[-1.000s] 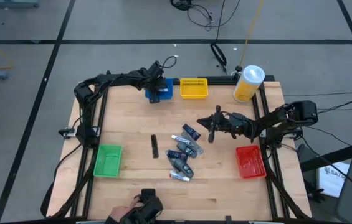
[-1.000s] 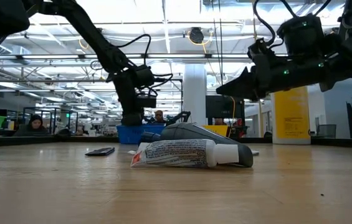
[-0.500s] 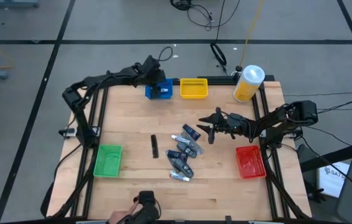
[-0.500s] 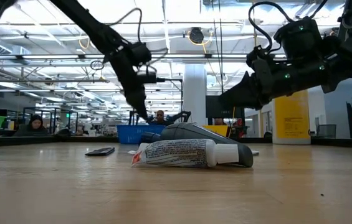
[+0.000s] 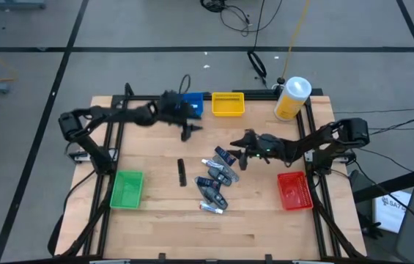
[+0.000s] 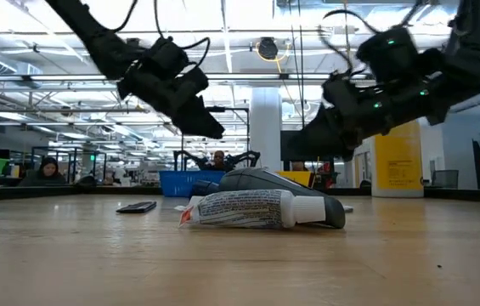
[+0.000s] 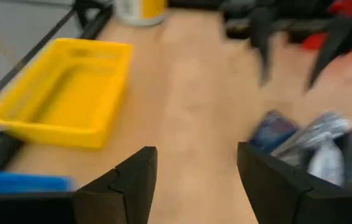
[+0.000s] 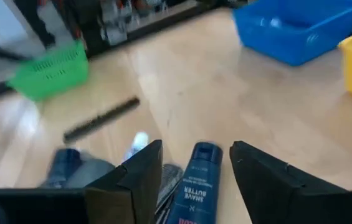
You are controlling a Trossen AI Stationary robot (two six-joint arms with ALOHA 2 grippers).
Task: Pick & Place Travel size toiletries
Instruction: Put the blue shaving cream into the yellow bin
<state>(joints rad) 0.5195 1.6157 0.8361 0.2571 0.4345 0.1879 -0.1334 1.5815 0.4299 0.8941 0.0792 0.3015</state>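
Toiletries (image 5: 214, 182) lie in a loose cluster mid-table on the wooden table (image 5: 155, 227), tubes and sachets dark blue, silver-grey, white; one dark slim comb (image 5: 181, 172) sits apart, on the side of the cluster nearer the green bin (image 5: 127, 188). Right gripper (image 5: 240, 149) hovers just above the cluster's far edge, fingers apart, nothing between them; its wrist view shows a blue tube marked SHAVE BUTTER (image 8: 197, 180) right below the gap between the fingers (image 8: 132, 180), not gripped. Left gripper (image 5: 186, 132) hangs over bare wood just in front of the blue bin (image 5: 192, 105), fingers spread, empty; its wrist view looks past the yellow bin (image 7: 63, 93) toward the cluster, blurred. Blue bin holds at least one small item, seen in the right wrist view, too small to identify. Red bin (image 5: 294, 189) sits at the right side near the right arm's base. Yellow canister with white lid (image 5: 292, 97) stands at the far right corner. Low view: white-and-grey tube (image 6: 256, 209) lies on its side up front, both grippers raised above table level.
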